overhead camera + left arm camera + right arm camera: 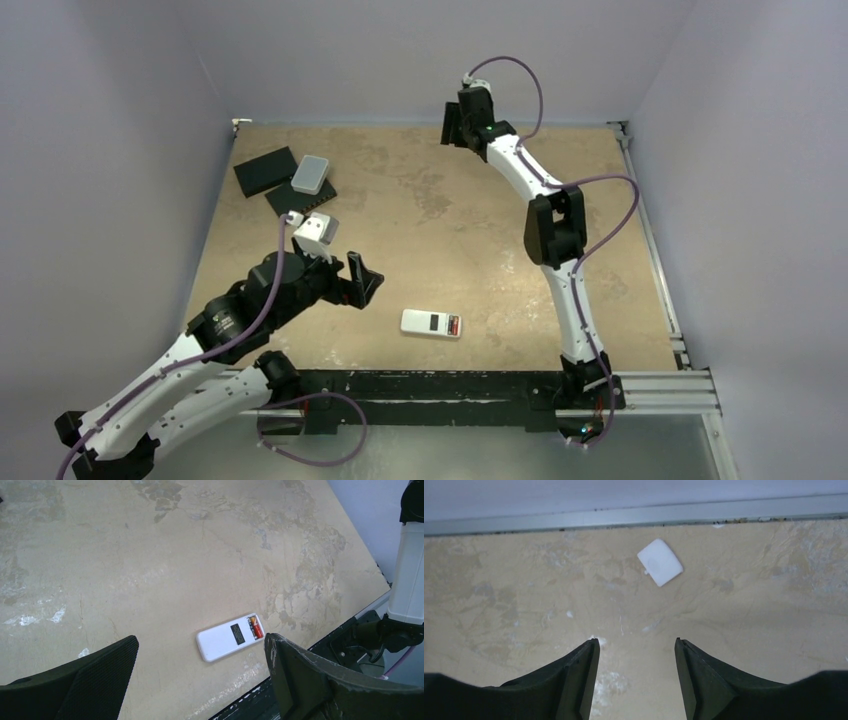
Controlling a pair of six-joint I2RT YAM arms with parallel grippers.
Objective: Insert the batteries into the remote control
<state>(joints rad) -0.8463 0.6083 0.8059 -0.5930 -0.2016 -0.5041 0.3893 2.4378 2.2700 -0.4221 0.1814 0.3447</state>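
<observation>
Remote control (431, 323) noted lying flat at 6 o'clock on the table (450, 220), near the front edge, plain back upward. The batteries (255, 628), one reddish-orange and one dark, are seen side by side in the open bay at its end, apparently seated. Left gripper (200, 637) is held above the table at 10 o'clock of the remote, fingers spread wide, nothing grasped. Right gripper (636, 641) is poised low at 12 o'clock by the far rail, fingers parted and empty. A small white plate (660, 562), judged to be the bay cover, lies flat ahead of it at 1 o'clock. Fetching that cover is judged the step in hand. Being thin and flat, it is best approached squarely and pinched by its edges, without scraping. Black slabs (265, 170) and a light grey box (311, 174) resting on them are noted at 10 o'clock, well apart from either path. Nothing is seen in the way.
</observation>
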